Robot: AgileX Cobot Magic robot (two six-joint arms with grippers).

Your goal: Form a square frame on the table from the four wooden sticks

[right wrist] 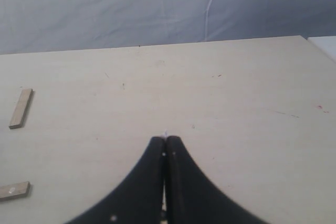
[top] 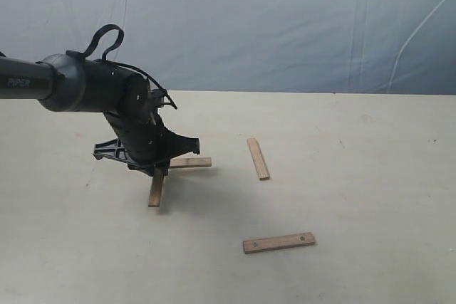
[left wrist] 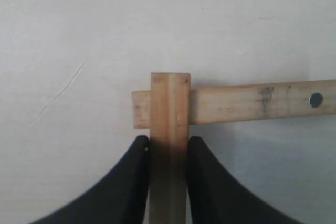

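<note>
At left, jaws clamp a stick (left wrist: 169,129) crosswise over another (left wrist: 252,102) — right jaws pressed together.

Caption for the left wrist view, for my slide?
Jaws of the left gripper clamp one wooden stick, its end laid across a second stick on the table.

left gripper (left wrist: 169,145): black fingers (left wrist: 134,182) pressed against both long edges of gripped stick (left wrist: 169,103) | gripped stick end lies on top of cross stick (left wrist: 247,103), at right angles, short stub poking past | cross stick: dark round hole (left wrist: 315,99) near other end | table (left wrist: 79,30): pale, faint scratch (left wrist: 58,95)
</note>
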